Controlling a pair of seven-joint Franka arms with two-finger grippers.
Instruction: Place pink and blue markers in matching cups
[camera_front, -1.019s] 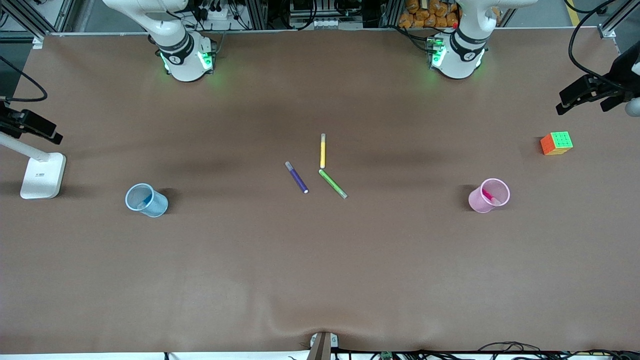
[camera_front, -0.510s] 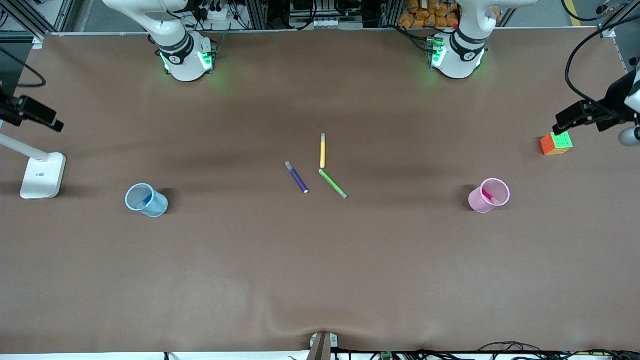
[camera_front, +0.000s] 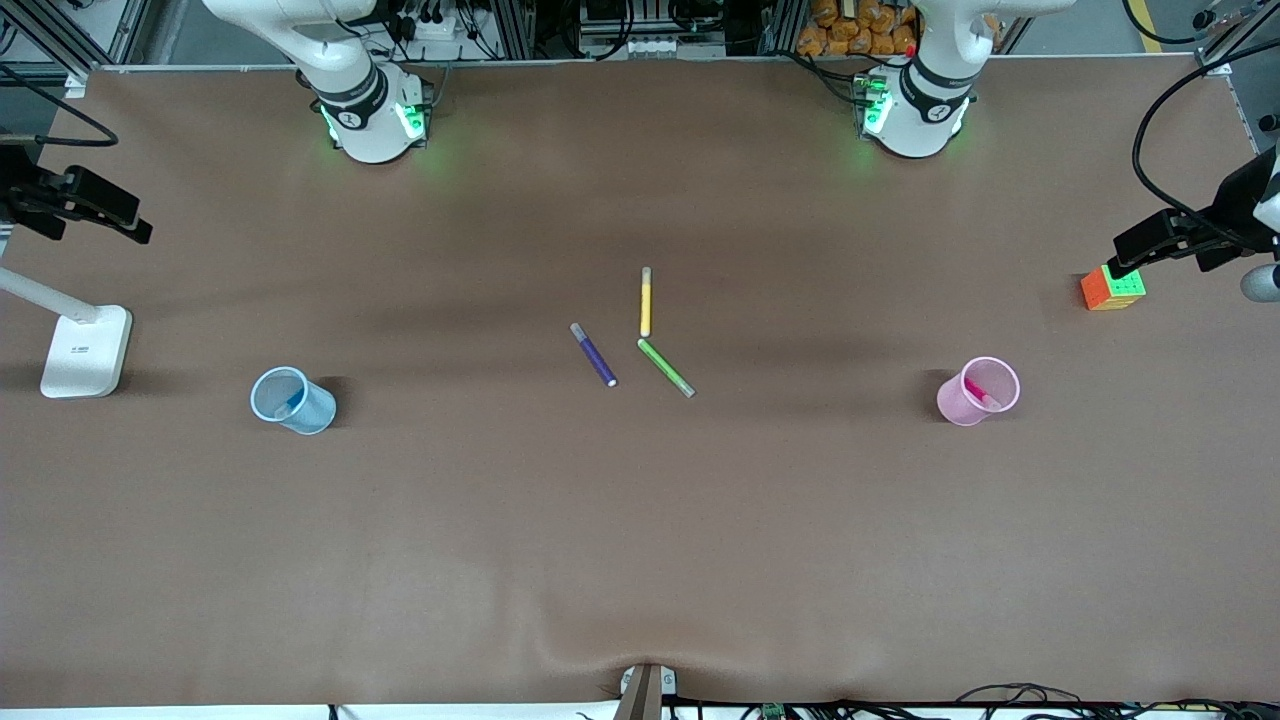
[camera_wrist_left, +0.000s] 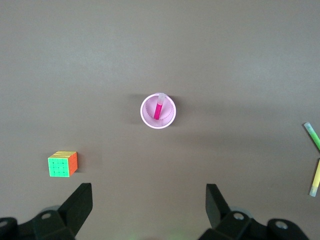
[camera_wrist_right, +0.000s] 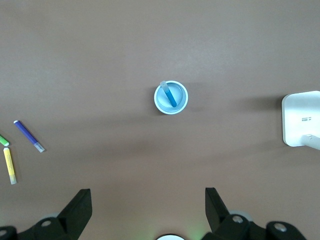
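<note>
The pink marker (camera_front: 978, 392) stands inside the pale pink cup (camera_front: 960, 405) toward the left arm's end of the table; both also show in the left wrist view, marker (camera_wrist_left: 158, 110) in cup (camera_wrist_left: 167, 117). The blue marker (camera_front: 292, 404) stands inside the pale blue cup (camera_front: 312, 412) toward the right arm's end; in the right wrist view, marker (camera_wrist_right: 170, 95) in cup (camera_wrist_right: 180, 102). My left gripper (camera_wrist_left: 149, 210) is open and empty, high over the table beside the pink cup. My right gripper (camera_wrist_right: 148, 212) is open and empty, high over the table beside the blue cup.
A purple pen (camera_front: 594, 355), a yellow pen (camera_front: 646, 302) and a green pen (camera_front: 666, 368) lie at the table's middle. A colour cube (camera_front: 1112, 287) sits at the left arm's end. A white lamp base (camera_front: 85, 350) stands at the right arm's end.
The left hand has moved level, high over the colour cube. The right hand has drifted away from the white lamp base. Cups, markers and pens have not moved.
</note>
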